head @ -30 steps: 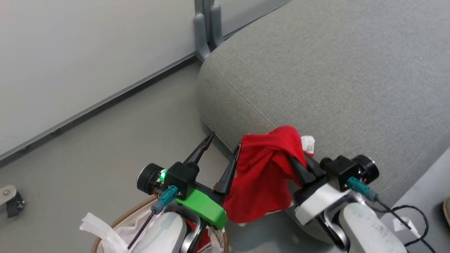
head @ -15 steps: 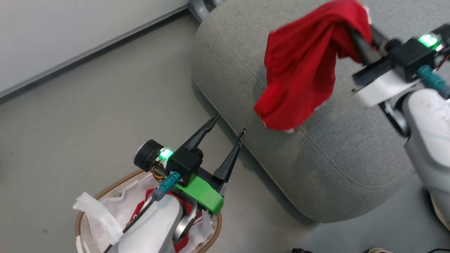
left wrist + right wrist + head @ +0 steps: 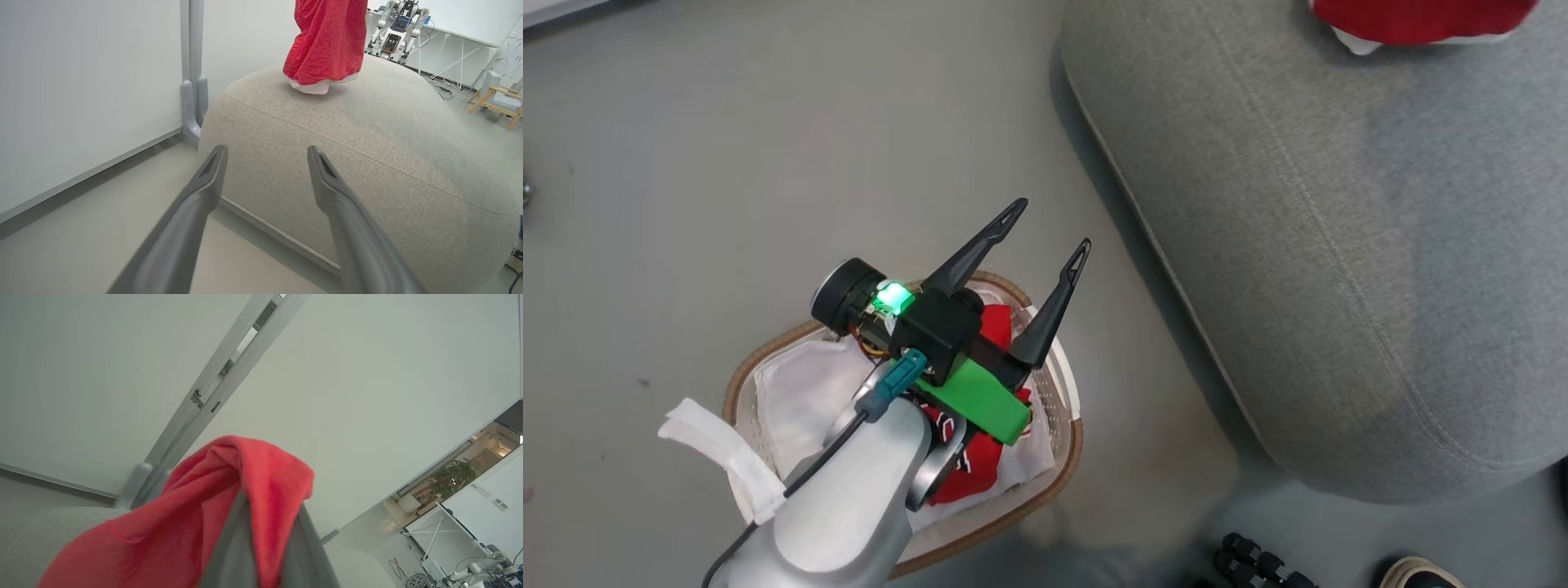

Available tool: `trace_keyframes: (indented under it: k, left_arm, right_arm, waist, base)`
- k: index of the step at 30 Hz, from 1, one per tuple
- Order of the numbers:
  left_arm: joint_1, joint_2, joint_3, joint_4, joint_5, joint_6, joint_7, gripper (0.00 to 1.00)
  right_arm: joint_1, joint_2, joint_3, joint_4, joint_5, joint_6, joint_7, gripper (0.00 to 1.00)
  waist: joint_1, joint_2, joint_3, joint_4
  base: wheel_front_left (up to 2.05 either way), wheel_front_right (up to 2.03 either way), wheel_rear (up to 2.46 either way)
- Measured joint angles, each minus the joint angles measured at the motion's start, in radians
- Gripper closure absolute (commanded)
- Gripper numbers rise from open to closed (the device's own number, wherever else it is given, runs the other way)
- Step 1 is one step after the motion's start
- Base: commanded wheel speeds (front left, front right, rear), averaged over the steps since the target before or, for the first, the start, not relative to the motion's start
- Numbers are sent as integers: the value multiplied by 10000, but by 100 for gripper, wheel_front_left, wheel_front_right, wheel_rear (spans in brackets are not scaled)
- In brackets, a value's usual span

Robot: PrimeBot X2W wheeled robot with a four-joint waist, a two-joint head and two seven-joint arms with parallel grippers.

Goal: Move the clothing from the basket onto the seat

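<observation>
**Head view.**
- Item 1: the basket [image 3: 1076, 445] stood on the floor [image 3: 727, 163], just beside the seat [image 3: 1339, 245] and apart from it.
- Item 2: I saw the white liner [image 3: 796, 388] bunched inside the basket, with a tag on my left arm's cable hanging over the rim.
- Item 3: the lettered red garment [image 3: 968, 469] lay in the basket, partly hidden by my left arm.
- Item 4: the left jaws hung above the basket, their 2 fingers [image 3: 980, 245] spread wide with nothing between them.
- Item 5: the red garment [image 3: 1413, 12] showed at the top edge, over the seat.
- Item 6: the toe of a shoe [image 3: 1417, 572] was at the bottom edge.

**Left wrist view.**
- Item 1: I logged both fingers [image 3: 192, 212] well parted and empty, aimed at the side of the seat [image 3: 367, 143].
- Item 2: the red garment [image 3: 327, 41] hung from above, and its white-edged hem touched the seat's top.
- Item 3: a grey post [image 3: 192, 81] stood against the wall behind the seat.
- Item 4: another robot [image 3: 398, 28] and a wooden frame [image 3: 498, 102] were in the far background.

**Right wrist view.**
- Item 1: the right jaws were closed on the red garment [image 3: 184, 514]. The cloth folded over both fingers [image 3: 235, 551], which lay pressed together.
- Item 2: I noted a corner of the seat [image 3: 41, 531] at lower left, below the held cloth.
</observation>
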Motion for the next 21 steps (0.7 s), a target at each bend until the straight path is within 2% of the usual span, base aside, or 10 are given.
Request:
trace_keyframes:
  k: [7, 8, 9, 10, 11, 12, 13, 14, 15, 21]
  left_arm:
    - [-134, 19, 290, -15, -31, 0, 0, 0]
    - [-134, 13, 322, -19, -31, 0, 2, 0]
    - [-134, -2, 339, -19, -31, 0, 0, 0]
    - [-133, -23, 351, -17, -31, 0, 0, 0]
    - [-128, -31, 366, -8, -31, 0, 0, 0]
    - [-123, -36, 385, 2, -31, 0, 0, 0]
    - [-115, -48, 399, 29, -33, 0, 0, 0]
    - [-97, -67, 418, 58, -40, 0, 2, 0]
    - [-89, -104, 453, 81, -59, 0, 0, 0]
    - [181, -192, 669, 263, -73, 0, 0, 0]
  right_arm:
    - [872, 637, -1352, 1480, -566, 0, -2, 100]
    - [1068, 767, -1592, 1574, -644, 0, -2, 99]
    - [1216, 869, -1751, 1615, -752, 0, -2, 92]
    - [1429, 1018, -1956, 1659, -872, 0, -2, 90]
    - [1673, 1164, -2178, 1682, -941, 0, -4, 83]
    - [1890, 1260, -2334, 1703, -986, 0, -4, 72]
    - [2169, 1346, -2554, 1741, -1043, 0, -4, 48]
    - [2435, 1438, -2823, 1751, -1053, 0, -4, 13]
    - [2691, 1513, -3103, 1737, -1055, 0, -2, 0]
    - [4234, 1958, -3933, 1448, -1183, 0, -4, 0]
  waist:
    - [0, 0, 685, 683]
    - [0, 0, 756, 768]
    - [0, 0, 804, 832]
    - [0, 0, 855, 908]
    - [1, 0, 888, 975]
    - [1, 0, 899, 1020]
    - [1, 0, 889, 1062]
    - [0, -1, 852, 1086]
    - [0, 0, 804, 1101]
    - [0, -1, 311, 1070]
  base:
    - [0, 0, 0]
    - [0, 0, 0]
    - [0, 0, 0]
    - [0, 0, 0]
    - [0, 0, 0]
    - [0, 0, 0]
    - [0, 0, 0]
    - [0, 0, 0]
    - [0, 0, 0]
    - [0, 0, 0]
